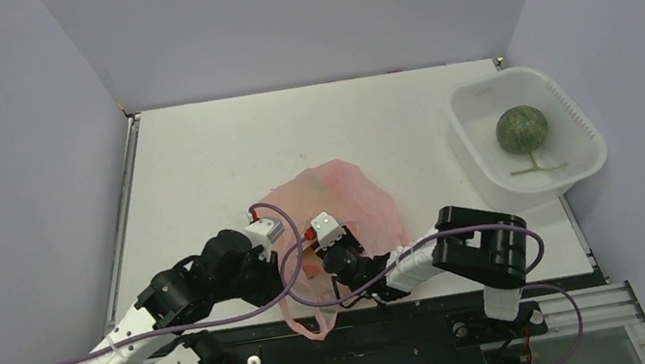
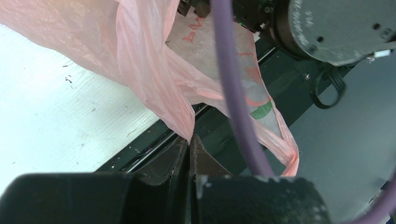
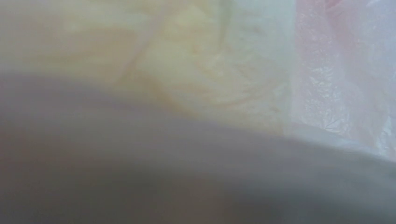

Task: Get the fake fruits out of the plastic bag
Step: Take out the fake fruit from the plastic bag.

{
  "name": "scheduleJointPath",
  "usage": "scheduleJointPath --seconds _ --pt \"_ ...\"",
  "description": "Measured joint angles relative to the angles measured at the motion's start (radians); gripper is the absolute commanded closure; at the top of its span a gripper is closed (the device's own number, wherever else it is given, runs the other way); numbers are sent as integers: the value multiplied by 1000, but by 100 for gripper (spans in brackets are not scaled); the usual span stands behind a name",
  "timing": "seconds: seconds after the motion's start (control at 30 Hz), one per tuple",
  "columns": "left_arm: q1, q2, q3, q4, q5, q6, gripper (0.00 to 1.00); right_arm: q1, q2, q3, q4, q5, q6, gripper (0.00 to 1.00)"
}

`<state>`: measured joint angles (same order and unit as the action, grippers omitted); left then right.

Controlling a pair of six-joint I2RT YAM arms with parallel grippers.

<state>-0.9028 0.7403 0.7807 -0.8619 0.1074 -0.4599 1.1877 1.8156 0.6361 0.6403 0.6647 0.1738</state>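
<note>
The pink plastic bag (image 1: 345,193) lies crumpled at the table's front middle, and one loop handle (image 1: 307,326) hangs over the front edge. My left gripper (image 2: 190,139) is shut on a gathered fold of the bag (image 2: 154,70) near the front edge; in the top view the left gripper (image 1: 289,270) sits at the bag's left side. My right gripper (image 1: 323,240) is pushed into the bag's mouth, its fingers hidden. The right wrist view is blurred: a pale yellow fruit shape (image 3: 201,70) shows close up beside pink film (image 3: 336,70). No other fruit in the bag shows.
A white rigid tub (image 1: 585,135) stands at the back right with a round mottled green fruit (image 1: 521,128) and its stem inside. A purple cable (image 2: 236,93) crosses the left wrist view. The black front rail (image 1: 363,342) runs under the hanging handle.
</note>
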Motion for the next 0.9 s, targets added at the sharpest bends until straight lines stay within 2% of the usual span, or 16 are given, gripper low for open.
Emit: scheduleJointPath --seconds 0.2,0.37,0.63,0.9 --pt "0 1 0 0 -1 0 100 69 -125 2 -76 10 -13 94" --pt "-1 -5 0 0 -4 0 100 124 -257 4 -144 17 11 100" --pt "-2 -38 0 0 -19 -4 100 174 -432 -58 -294 -29 155 100" --pt "-2 -77 0 -1 -50 -14 100 244 -664 -167 -518 -121 322 100"
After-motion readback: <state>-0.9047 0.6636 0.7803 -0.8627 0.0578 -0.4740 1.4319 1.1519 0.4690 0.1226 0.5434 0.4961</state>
